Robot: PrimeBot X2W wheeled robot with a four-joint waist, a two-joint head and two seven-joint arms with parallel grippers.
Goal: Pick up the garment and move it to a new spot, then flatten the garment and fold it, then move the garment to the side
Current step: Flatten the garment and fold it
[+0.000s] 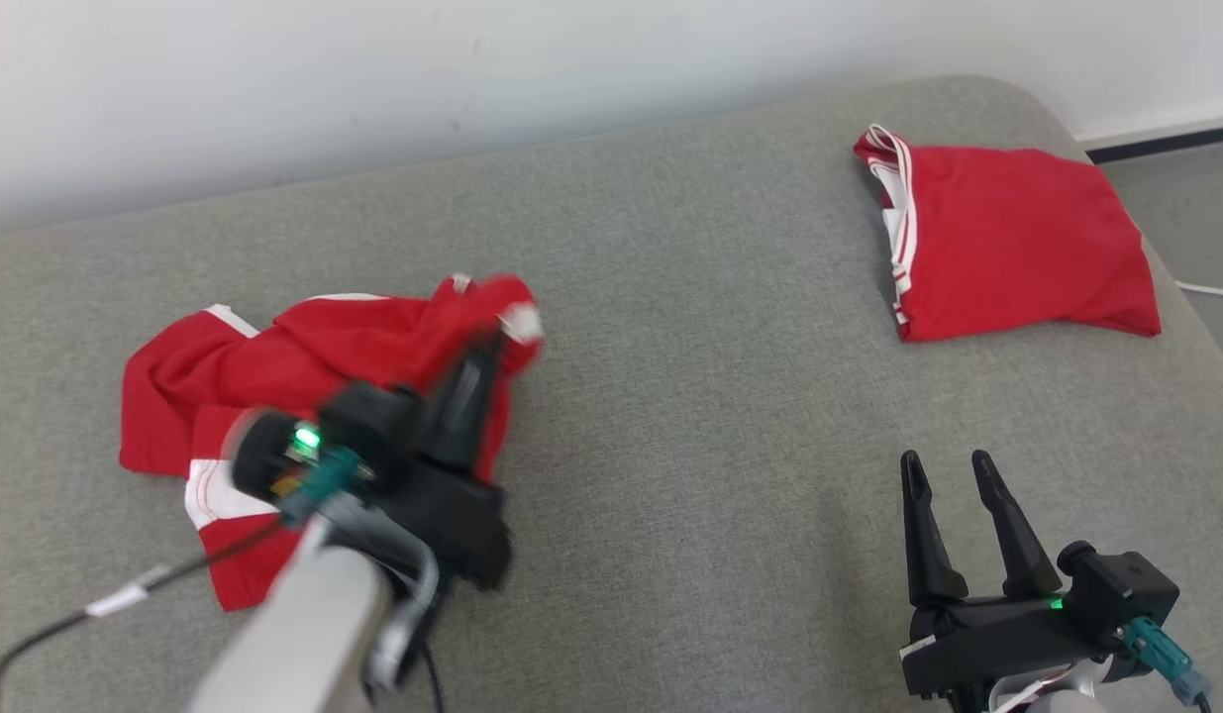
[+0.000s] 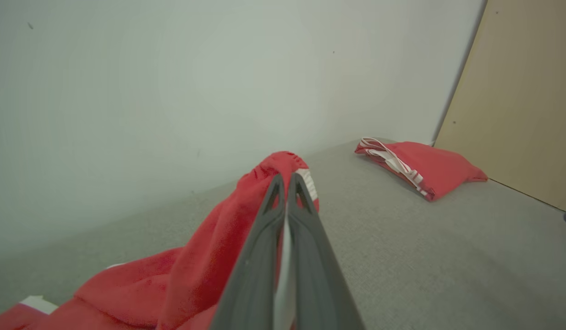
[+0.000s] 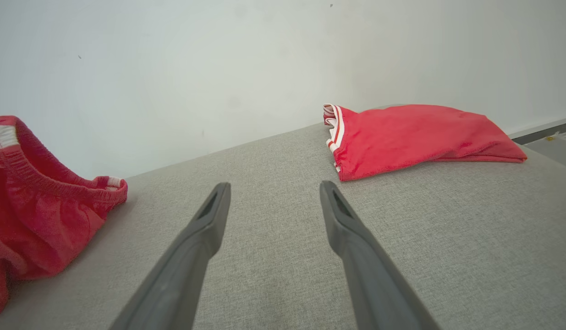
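Observation:
A crumpled red garment [image 1: 274, 366] with white trim lies at the left of the grey cushion [image 1: 690, 396]. My left gripper [image 1: 494, 342] is shut on its elastic edge and holds that edge raised off the cushion. In the left wrist view the closed fingers [image 2: 287, 183] pinch the red cloth [image 2: 205, 256], which drapes down to the left. My right gripper [image 1: 948, 470] stands open over bare cushion at the lower right, nothing between its fingers [image 3: 351, 229]. The lifted garment [image 3: 40, 201] shows at the left of the right wrist view.
A second red garment [image 1: 1007, 243], folded, with white striped trim, lies at the cushion's far right corner [image 2: 415, 167] [image 3: 415, 133]. A white wall [image 1: 472, 59] runs behind the cushion. Floor and a white cable [image 1: 1210, 290] lie past the right edge. A black cable [image 1: 96, 604] trails from my left arm.

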